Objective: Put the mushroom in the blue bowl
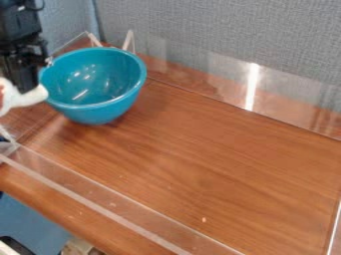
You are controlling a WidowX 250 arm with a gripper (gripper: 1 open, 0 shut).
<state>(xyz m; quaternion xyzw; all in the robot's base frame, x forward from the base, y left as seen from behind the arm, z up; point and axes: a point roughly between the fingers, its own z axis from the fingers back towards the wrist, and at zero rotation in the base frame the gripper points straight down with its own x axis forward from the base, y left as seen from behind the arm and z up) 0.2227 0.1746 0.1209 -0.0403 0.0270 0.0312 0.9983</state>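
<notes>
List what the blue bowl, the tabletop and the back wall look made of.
Blue bowl: probably plastic, glossy, with bright highlights on its smooth inside.
Tabletop: wood or wood veneer, reddish-brown grain with a sheen.
Back wall: looks like grey woven fabric, matte and finely speckled.
</notes>
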